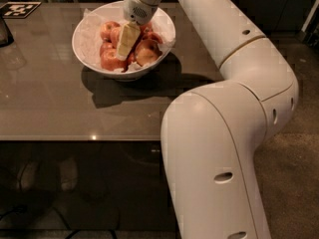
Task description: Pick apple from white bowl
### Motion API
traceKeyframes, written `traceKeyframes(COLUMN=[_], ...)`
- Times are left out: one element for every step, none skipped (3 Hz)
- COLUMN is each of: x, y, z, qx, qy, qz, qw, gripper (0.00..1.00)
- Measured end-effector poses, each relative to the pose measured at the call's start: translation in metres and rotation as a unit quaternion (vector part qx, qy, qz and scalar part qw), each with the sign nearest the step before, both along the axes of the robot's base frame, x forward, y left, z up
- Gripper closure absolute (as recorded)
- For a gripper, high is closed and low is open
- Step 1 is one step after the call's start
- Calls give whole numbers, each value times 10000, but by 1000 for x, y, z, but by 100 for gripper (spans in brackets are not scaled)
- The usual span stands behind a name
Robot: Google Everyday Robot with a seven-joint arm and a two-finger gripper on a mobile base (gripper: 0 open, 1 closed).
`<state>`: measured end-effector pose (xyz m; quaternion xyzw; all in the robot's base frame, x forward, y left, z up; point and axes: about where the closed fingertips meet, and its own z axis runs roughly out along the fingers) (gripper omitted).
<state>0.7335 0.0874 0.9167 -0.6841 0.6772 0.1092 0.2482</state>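
The white bowl (83, 31) stands on the dark table, lined with crumpled white paper and holding several red apples. The apple (148, 52), the largest, with a pale orange-yellow blush, lies at the bowl's right front. My gripper (126, 45) reaches down from the arm into the middle of the pile, just left of that apple and touching the fruit around it. Smaller, darker apples (110, 59) lie to the gripper's left. The gripper hides the pile's centre.
My large white arm (224, 133) fills the right half of the view and overhangs the table's right front edge. A black-and-white marker tag (19, 9) lies at the table's far left corner, with a dark object (4, 31) beside it.
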Motion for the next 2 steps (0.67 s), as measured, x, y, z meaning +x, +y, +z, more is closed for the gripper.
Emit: traceKeyframes(x=[0,0], y=[0,0], z=[0,0], qx=[0,0], qy=[0,0], qz=[0,0], qw=[10000,10000], gripper=[41,66])
